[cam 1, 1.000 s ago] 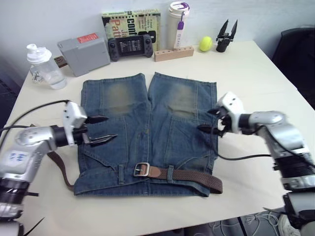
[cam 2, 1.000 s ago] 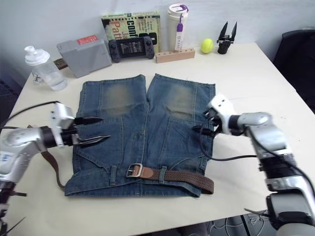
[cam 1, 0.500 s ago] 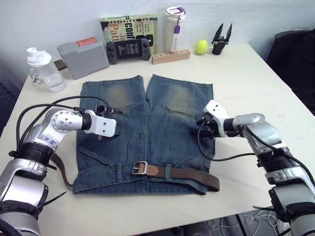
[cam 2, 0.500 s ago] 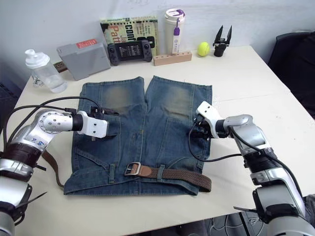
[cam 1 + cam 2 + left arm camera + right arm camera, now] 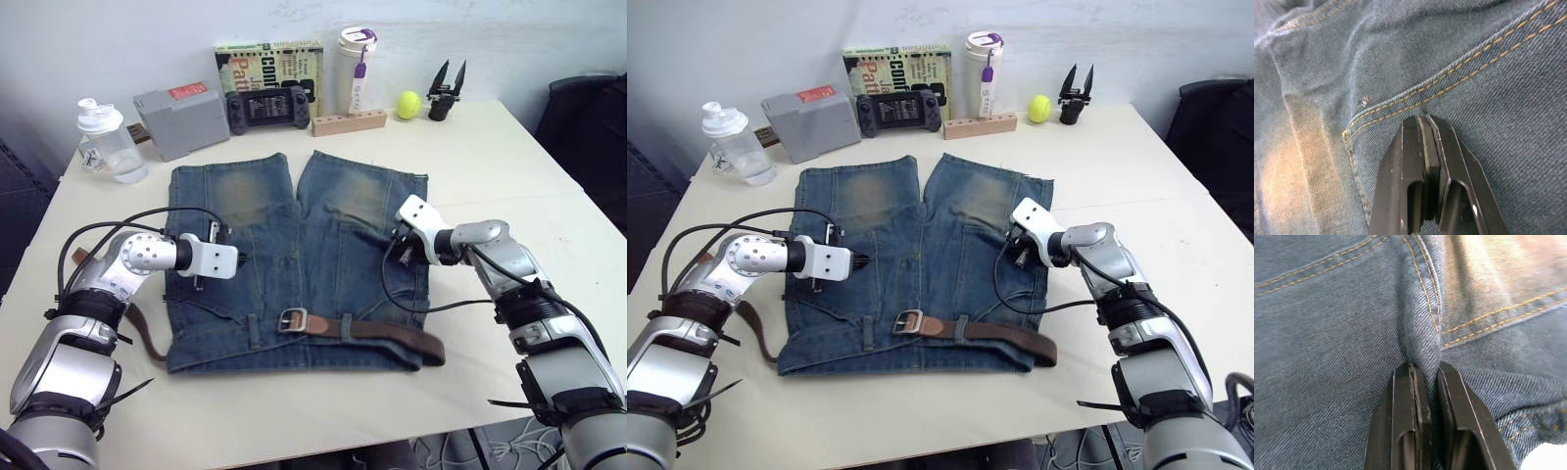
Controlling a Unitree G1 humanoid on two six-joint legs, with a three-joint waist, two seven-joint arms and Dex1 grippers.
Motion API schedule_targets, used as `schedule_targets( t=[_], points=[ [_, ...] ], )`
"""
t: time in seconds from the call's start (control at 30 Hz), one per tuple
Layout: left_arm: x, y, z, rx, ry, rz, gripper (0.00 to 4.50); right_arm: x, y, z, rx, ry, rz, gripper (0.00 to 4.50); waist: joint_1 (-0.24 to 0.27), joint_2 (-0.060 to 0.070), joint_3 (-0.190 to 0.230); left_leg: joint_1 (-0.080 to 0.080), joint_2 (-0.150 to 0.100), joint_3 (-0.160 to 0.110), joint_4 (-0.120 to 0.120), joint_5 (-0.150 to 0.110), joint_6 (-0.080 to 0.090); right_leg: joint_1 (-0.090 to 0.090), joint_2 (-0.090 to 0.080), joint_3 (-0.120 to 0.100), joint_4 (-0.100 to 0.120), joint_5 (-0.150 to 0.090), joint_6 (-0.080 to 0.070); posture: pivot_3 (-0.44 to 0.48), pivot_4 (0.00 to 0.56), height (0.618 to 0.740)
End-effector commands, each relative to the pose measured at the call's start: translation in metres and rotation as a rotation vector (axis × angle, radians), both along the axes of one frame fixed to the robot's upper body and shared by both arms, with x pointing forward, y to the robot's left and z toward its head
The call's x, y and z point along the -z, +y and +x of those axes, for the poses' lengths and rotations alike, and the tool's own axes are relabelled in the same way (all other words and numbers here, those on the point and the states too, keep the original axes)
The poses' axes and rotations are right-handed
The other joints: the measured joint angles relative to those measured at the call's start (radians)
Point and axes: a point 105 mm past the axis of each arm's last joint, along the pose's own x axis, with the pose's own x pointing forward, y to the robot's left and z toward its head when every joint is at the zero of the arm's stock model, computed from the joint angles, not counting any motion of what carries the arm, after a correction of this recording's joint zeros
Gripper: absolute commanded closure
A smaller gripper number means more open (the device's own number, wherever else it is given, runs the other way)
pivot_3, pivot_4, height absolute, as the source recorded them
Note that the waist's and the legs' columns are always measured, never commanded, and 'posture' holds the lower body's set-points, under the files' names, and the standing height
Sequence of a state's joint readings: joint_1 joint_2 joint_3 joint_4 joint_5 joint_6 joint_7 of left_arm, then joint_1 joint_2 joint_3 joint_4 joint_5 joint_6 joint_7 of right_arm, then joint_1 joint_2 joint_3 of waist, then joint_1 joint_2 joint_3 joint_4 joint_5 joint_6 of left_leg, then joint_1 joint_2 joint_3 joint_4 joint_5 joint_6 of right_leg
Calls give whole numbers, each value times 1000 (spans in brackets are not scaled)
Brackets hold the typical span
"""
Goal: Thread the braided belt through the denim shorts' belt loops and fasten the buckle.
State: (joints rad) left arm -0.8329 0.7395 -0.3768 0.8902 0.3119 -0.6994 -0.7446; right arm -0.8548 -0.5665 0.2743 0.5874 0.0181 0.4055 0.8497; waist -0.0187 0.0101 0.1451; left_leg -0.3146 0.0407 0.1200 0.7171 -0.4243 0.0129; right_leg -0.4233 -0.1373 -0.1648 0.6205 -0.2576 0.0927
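Observation:
The denim shorts lie flat on the table, waistband toward me. Along that waistband runs the braided belt, passing under belt loops. Its silver buckle sits near the middle, and another stretch of belt trails off the shorts' left edge. My left gripper rests shut with its tips against the denim of the left leg, with nothing seen between the fingers. On the right leg, my right gripper is shut on a raised fold of denim beside a seam.
Along the table's far edge stand a clear bottle, a grey box, a game controller, a book, a tumbler, a wooden block, a yellow ball and a spare black gripper. A dark chair stands at the right.
Both grippers went from wide open to shut. The left arm turned and came down onto the left leg; the right closed on a denim fold. The camera view shifted slightly.

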Motion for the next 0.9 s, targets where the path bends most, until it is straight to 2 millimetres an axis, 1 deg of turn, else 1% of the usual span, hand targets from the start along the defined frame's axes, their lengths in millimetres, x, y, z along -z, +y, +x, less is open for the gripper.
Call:
schedule_targets(
  t=[0.03, 0.1, 0.17, 0.3, 0.37, 0.6, 0.7, 0.73, 0.77, 0.8, 0.83, 0.87, 0.9],
  points=[
    [33, 11, 7, -114, 79, 93, 4350, 9, -40, 20, 209, -63, -120, 4500, 8, 0, 0, 0, -1, 0, 0, 0, 1, 0, -1, 0, 0, 0, 1, 0, 150, 726],
    [32, 6, 15, -125, 43, 112, 4350, 7, -42, 26, 247, -79, -115, 4500, 18, 0, 0, 0, -7, -1, 0, 2, 3, 1, -4, 0, 0, 1, 2, 0, 150, 726],
    [30, 1, 22, -129, 2, 131, 4350, 8, -44, 28, 255, -79, -124, 4500, 21, 0, 0, -2, -8, -4, 0, 3, 6, 1, -9, -1, 0, 2, 3, 0, 150, 726],
    [20, -7, 35, -131, -95, 149, 4350, 12, -48, 29, 275, -69, -137, 4500, 21, 0, 0, -4, -11, -7, 0, 5, 9, 2, -12, -1, -1, 3, 6, 0, 150, 726],
    [15, -8, 39, -127, -144, 156, 4350, 13, -49, 29, 278, -62, -133, 4500, 20, 0, 0, -4, -11, -11, 0, 5, 9, 5, -12, -1, -3, 4, 7, 0, 150, 726],
    [4, -8, 42, -109, -247, 142, 4350, 16, -53, 26, 290, -53, -129, 4500, 19, 2, 1, -4, -11, -24, 0, 5, 9, 10, -12, -7, -7, 4, 7, 0, 150, 726],
    [0, -8, 42, -116, -264, 110, 4350, 15, -51, 26, 291, -52, -107, 4500, 19, 2, 1, -4, -11, -26, 0, 5, 9, 10, -12, -8, -8, 4, 8, 0, 150, 726],
    [-7, -7, 42, -133, -274, 55, 4350, 9, -49, 28, 302, -72, -67, 4500, 18, 2, 1, -4, -11, -26, 0, 5, 9, 10, -12, -8, -8, 4, 8, 0, 150, 726],
    [-18, -4, 43, -156, -301, -3, 3961, -1, -46, 29, 303, -92, -13, 3427, 18, 2, 1, -5, -11, -26, 0, 5, 9, 10, -12, -8, -8, 4, 8, 0, 150, 726],
    [-27, -1, 44, -177, -318, -58, 3830, -10, -43, 30, 292, -110, 35, 3322, 18, 2, 1, -5, -11, -26, 0, 5, 9, 10, -12, -8, -8, 4, 8, 0, 150, 726],
    [-36, 1, 42, -185, -325, -114, 3670, -21, -39, 29, 281, -121, 93, 2843, 17, 3, 2, -5, -11, -27, 0, 5, 9, 10, -12, -9, -9, 4, 8, 0, 150, 726],
    [-44, 4, 40, -193, -329, -161, 3252, -32, -35, 28, 263, -136, 142, 2281, 17, 4, 3, -6, -11, -27, 0, 5, 9, 10, -12, -10, -9, 4, 8, 0, 150, 726],
    [-51, 7, 37, -201, -340, -197, 2951, -43, -32, 24, 241, -149, 183, 2007, 16, 4, 4, -6, -11, -27, 0, 5, 9, 10, -12, -10, -9, 4, 8, 0, 150, 726]
  ],
)
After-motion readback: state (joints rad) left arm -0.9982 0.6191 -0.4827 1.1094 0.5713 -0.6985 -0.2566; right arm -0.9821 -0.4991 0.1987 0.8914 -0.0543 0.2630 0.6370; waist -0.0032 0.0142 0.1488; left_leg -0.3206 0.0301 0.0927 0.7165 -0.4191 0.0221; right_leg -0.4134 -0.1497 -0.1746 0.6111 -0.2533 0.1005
